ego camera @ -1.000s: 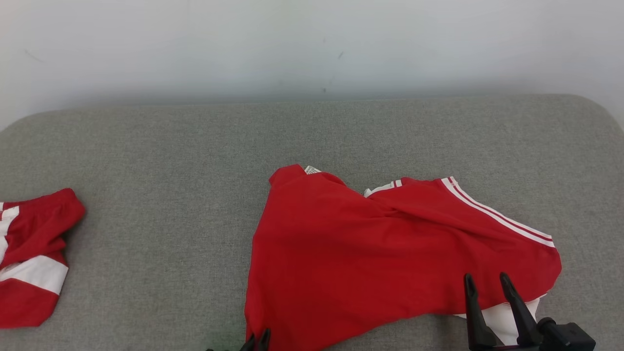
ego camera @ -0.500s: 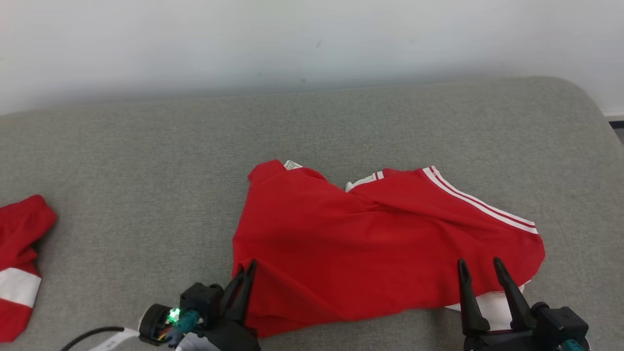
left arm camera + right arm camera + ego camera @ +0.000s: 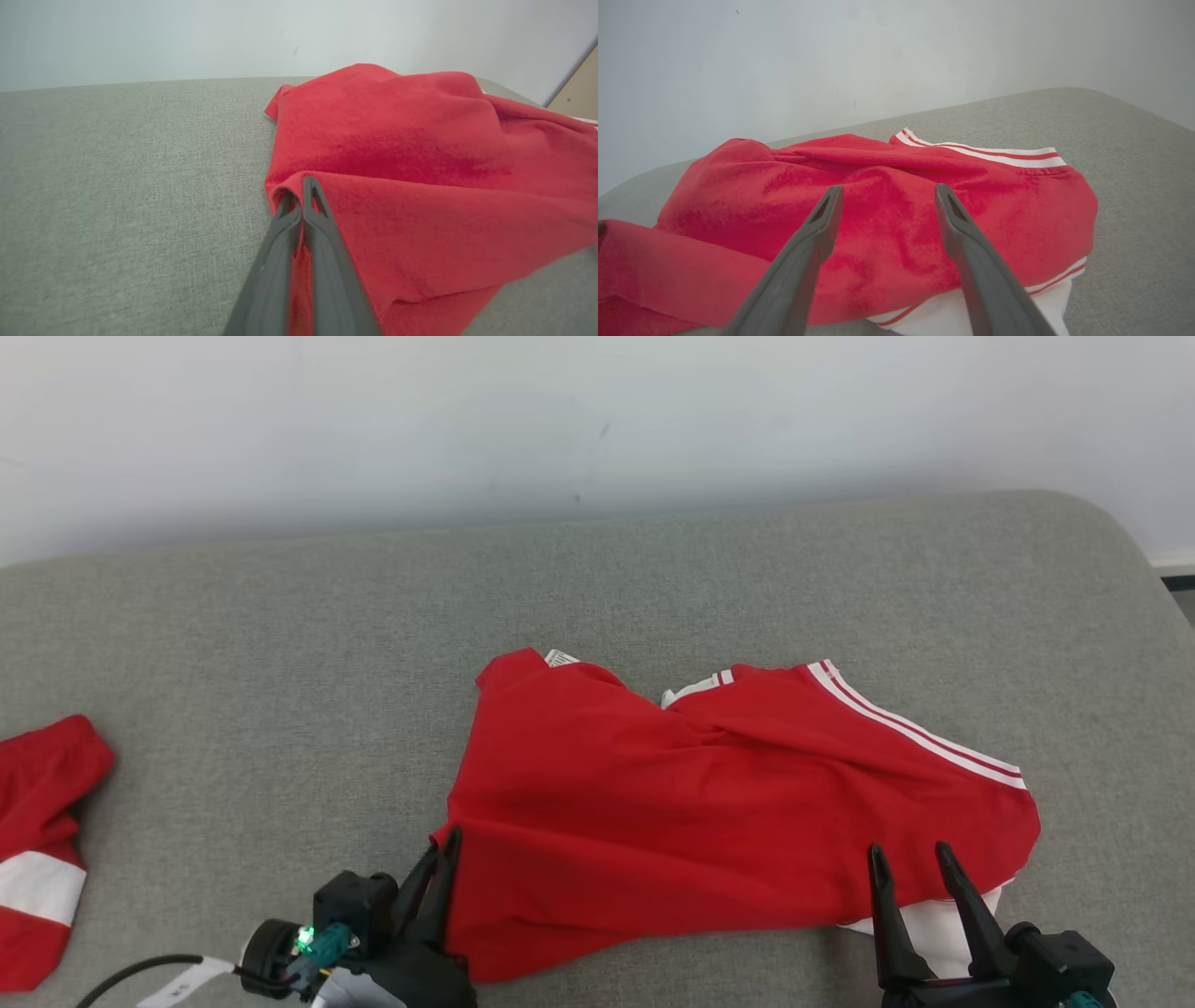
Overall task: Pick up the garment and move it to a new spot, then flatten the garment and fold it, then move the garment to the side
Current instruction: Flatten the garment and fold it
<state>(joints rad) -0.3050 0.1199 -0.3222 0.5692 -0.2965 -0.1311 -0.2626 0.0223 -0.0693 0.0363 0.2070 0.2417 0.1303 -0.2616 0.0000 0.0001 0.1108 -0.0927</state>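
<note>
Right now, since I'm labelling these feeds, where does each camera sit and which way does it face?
Head view: on the head, facing forward and down at the red garment; left gripper and right gripper at the bottom.
Left wrist view: on that wrist, along shut fingers pinching the garment's edge.
Right wrist view: on that wrist, along open fingers above the garment's striped end.
Both wrist views share the red garment and pale wall.

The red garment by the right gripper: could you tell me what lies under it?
A white panel pokes out beneath the red garment, on the grey cushion; how far it runs underneath is covered.
</note>
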